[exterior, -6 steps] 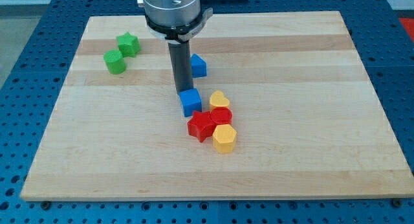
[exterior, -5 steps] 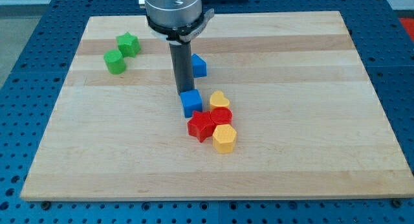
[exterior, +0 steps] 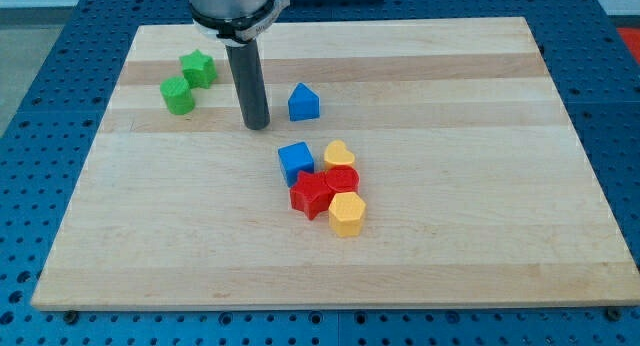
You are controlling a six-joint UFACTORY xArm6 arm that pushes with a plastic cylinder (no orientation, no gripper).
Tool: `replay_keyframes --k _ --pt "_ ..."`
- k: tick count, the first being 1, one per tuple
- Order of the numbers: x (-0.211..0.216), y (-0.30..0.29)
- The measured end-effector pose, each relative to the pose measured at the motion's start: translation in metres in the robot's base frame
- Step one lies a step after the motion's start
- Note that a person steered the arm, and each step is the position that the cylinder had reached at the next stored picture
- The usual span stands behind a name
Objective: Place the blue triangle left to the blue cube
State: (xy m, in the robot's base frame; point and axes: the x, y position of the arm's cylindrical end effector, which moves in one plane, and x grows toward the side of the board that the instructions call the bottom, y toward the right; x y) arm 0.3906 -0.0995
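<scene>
The blue triangle (exterior: 304, 103) sits on the wooden board, above the blue cube (exterior: 295, 162) and slightly to its right. The blue cube stands at the upper left of a cluster of red and yellow blocks. My tip (exterior: 258, 126) rests on the board to the left of the blue triangle, apart from it, and up and left of the blue cube. It touches no block.
A yellow heart (exterior: 339, 154), a red block (exterior: 342, 179), a red star-like block (exterior: 311, 195) and a yellow hexagon (exterior: 347, 214) crowd right of and below the blue cube. Two green blocks (exterior: 198, 68) (exterior: 179, 95) sit at the upper left.
My tip has moved from just above the blue cube to the upper left, uncovering the blue triangle. The blocks have hardly shifted.
</scene>
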Motion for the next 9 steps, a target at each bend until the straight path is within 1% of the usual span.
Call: replay_keyframes --k 1,2,3,4,5,7,8,9 --pt "-0.037 -0.001" --pt "-0.099 0.002" --pt "-0.120 0.049" --pt "-0.129 0.072" --pt "-0.124 0.093" --pt "-0.095 0.074" --pt "-0.092 0.074" --pt "-0.093 0.087"
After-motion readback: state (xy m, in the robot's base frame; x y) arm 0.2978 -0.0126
